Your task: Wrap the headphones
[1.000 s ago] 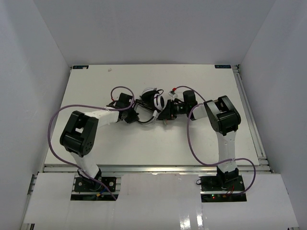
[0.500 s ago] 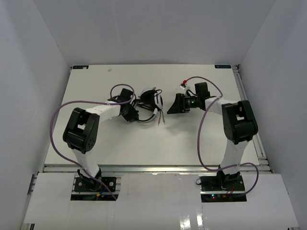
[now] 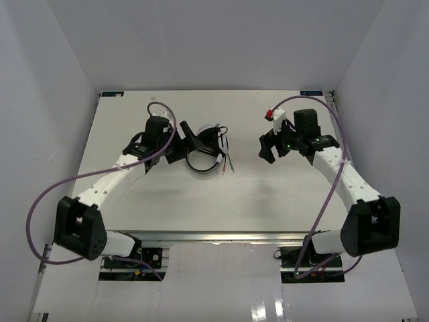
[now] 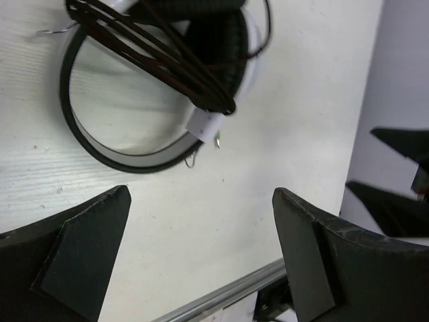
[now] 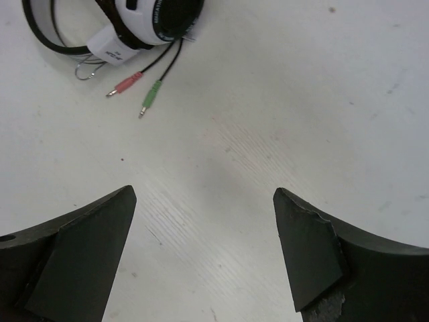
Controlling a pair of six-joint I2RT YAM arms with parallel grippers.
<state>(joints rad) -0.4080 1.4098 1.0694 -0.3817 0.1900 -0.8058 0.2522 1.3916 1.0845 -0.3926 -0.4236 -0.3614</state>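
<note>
The headphones (image 3: 204, 149) lie on the white bench (image 3: 201, 201), a little left of centre and toward the far side, touched by neither arm. The left end effector (image 3: 186, 142) is released, its two dark fingers spread wide just beside the headphones on their left. From the left wrist view, the headband (image 4: 114, 151) forms a dark loop flat on the bench beyond the parted fingers (image 4: 80, 248), and several turns of the thin black cable (image 4: 161, 60) are bundled across it by the earcup. The right end effector (image 3: 266, 147) is also released and empty, well apart from the headphones on their right, above bare bench. Its wrist view shows a white earcup (image 5: 144, 17) at the top left corner, with two short cable ends running out from it to a red plug (image 5: 124, 84) and a green plug (image 5: 151, 94), both lying loose on the bench side by side. Thick purple cables (image 3: 47, 201) loop along both arms.
</note>
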